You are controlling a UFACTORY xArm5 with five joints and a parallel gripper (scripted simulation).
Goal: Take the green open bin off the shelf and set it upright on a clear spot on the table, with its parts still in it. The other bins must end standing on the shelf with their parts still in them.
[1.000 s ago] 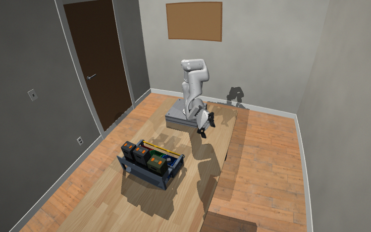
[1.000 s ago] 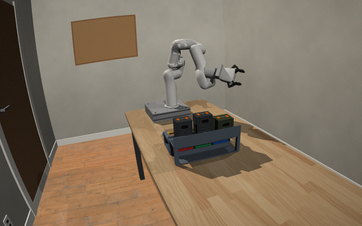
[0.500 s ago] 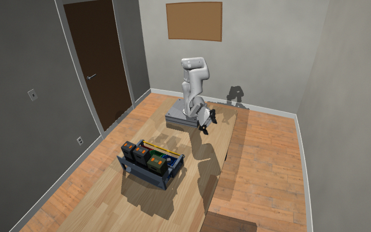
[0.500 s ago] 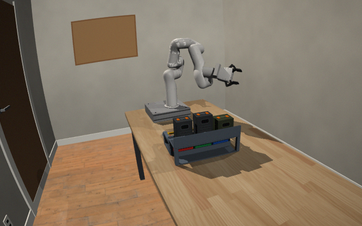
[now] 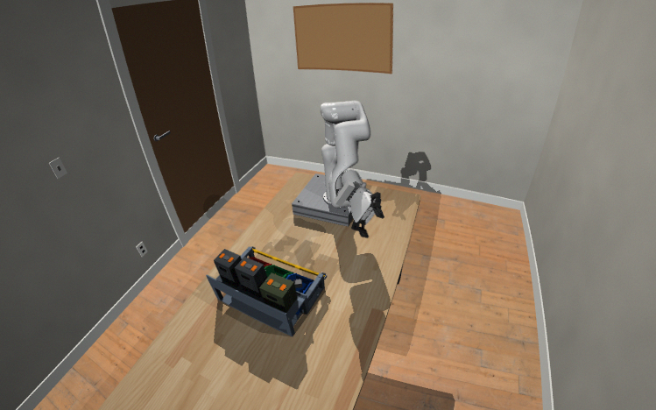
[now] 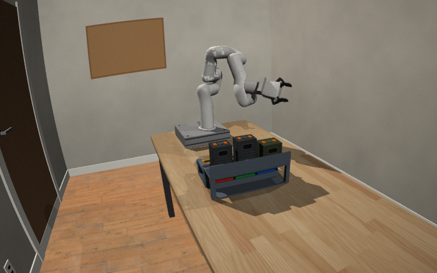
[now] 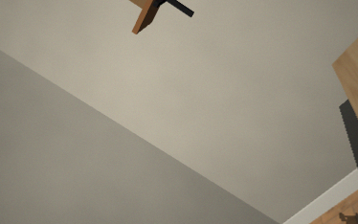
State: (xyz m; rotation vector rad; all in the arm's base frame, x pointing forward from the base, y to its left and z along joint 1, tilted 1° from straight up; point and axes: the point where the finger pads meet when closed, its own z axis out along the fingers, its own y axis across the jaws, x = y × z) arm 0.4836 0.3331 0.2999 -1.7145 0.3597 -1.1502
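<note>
A grey-blue shelf [image 5: 269, 290] stands on the wooden table; it also shows in the exterior view [image 6: 247, 171]. On its lower level sit three open bins in a row: the green open bin [image 5: 277, 271] in the middle, a red one [image 5: 257, 264] and a blue one [image 5: 299, 283] on either side. In the exterior view the edges of all three bins show under the shelf's top board. My gripper [image 5: 369, 216] [image 6: 280, 91] is open and empty. It hangs high in the air near the robot base, far from the shelf, and points towards the side wall. The wrist view shows walls, a table corner, a bit of floor and a brown and black object at the top edge.
Three closed boxes with orange latches stand on the shelf's top level: two dark ones [image 6: 220, 152] [image 6: 245, 147] and an olive one [image 6: 270, 146]. A yellow rail [image 5: 285, 262] runs along the shelf's side nearest the robot. The robot base [image 6: 202, 133] sits at the table's far end.
</note>
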